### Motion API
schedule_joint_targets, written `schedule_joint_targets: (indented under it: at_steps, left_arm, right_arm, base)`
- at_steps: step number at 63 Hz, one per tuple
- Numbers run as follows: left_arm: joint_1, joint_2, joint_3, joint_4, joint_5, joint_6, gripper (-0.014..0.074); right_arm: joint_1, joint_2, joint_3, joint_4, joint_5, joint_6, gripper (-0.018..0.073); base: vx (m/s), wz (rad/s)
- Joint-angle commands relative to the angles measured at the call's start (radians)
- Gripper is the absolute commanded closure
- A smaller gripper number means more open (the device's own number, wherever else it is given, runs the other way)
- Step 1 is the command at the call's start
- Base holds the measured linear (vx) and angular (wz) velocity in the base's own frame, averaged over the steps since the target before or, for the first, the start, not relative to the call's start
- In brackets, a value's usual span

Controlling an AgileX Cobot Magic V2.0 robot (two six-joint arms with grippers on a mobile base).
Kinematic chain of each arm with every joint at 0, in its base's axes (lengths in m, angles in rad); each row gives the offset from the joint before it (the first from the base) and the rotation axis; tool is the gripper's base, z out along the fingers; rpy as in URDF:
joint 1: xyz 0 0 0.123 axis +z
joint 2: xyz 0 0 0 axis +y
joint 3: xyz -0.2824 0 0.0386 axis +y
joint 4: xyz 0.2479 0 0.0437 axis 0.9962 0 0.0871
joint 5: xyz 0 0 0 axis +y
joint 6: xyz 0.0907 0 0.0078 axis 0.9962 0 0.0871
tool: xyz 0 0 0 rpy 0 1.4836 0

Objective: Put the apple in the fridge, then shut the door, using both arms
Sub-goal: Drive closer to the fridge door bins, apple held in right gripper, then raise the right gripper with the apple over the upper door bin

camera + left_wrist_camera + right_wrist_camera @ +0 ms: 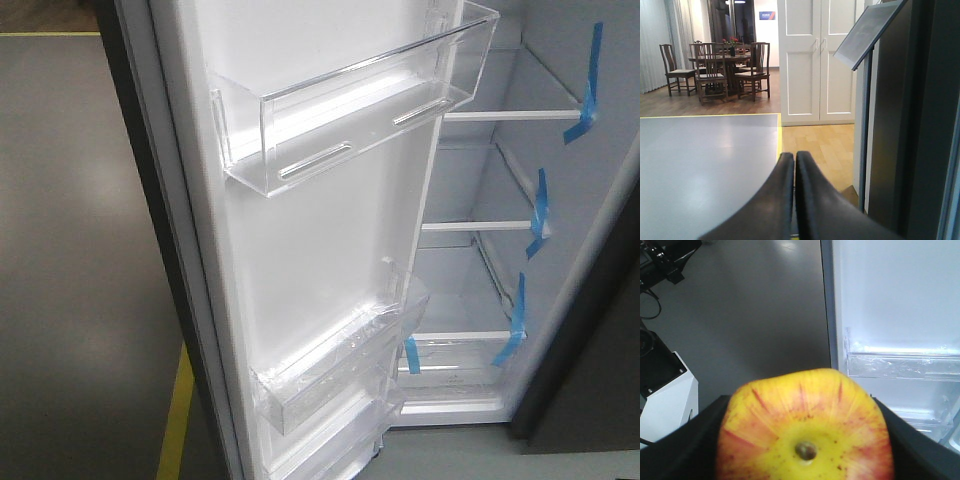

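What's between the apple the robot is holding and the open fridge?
Nothing: in the right wrist view the apple faces the fridge and its white inside with no object between, only bare grey floor alongside.

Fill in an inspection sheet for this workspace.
Surface: grey floor with a yellow line.
Job's things: small red-and-yellow apple held outside the tall white-lined fridge; door open; clear plastic bins and visible shelves look empty.
Clutter: nothing seen.
Grippers: black left gripper shut, empty; black right gripper shut on the apple.
Cables: black cable near dark equipment, away from the fridge.
Surroundings: dark wooden table and chairs; white panelled double doors.
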Motion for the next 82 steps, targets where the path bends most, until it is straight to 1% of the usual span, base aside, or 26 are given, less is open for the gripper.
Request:
schedule_joint_targets:
  at_steps: [1, 55, 60, 65, 74, 79, 82]
  left_arm:
    - [-0.007, -0.016, 0.021, -0.009, -0.071, -0.004, 0.0603]
    - [-0.007, -0.016, 0.021, -0.009, -0.071, -0.004, 0.0603]
    - [-0.007, -0.016, 0.021, -0.009, -0.071, -0.004, 0.0603]
    - [-0.007, -0.016, 0.021, -0.009, -0.071, -0.004, 0.0603]
    - [-0.007, -0.016, 0.021, -0.009, -0.071, -0.004, 0.0603]
    - [-0.007, -0.016, 0.021, -0.009, -0.071, -0.004, 0.0603]
    - [-0.007, -0.016, 0.021, -0.009, -0.071, -0.004, 0.0603]
  right_arm:
    - [0.001, 0.012, -0.028, 0.041, -0.057, -0.001, 0.0162]
    - [0.001, 0.012, -0.028, 0.045, -0.055, -0.012, 0.0162]
    - [0.001, 0.017, -0.028, 0.019, -0.084, -0.019, 0.0162]
    - [0.001, 0.039, -0.028, -0.013, -0.129, 0.017, 0.0162]
    - [0.001, 0.128, -0.029, -0.128, -0.205, 0.098, 0.0162]
    - [0.001, 0.192, -0.033, -0.19, -0.245, 0.123, 0.0162]
    - [0.001, 0.235, -0.038, -0.209, -0.268, 0.126, 0.0162]
  base:
    - [0.0, 0.0]
    - [0.0, 0.0]
    - [0.0, 0.0]
    - [0.0, 0.0]
    - [0.0, 0.0]
    - [0.0, 0.0]
    - [0.0, 0.0]
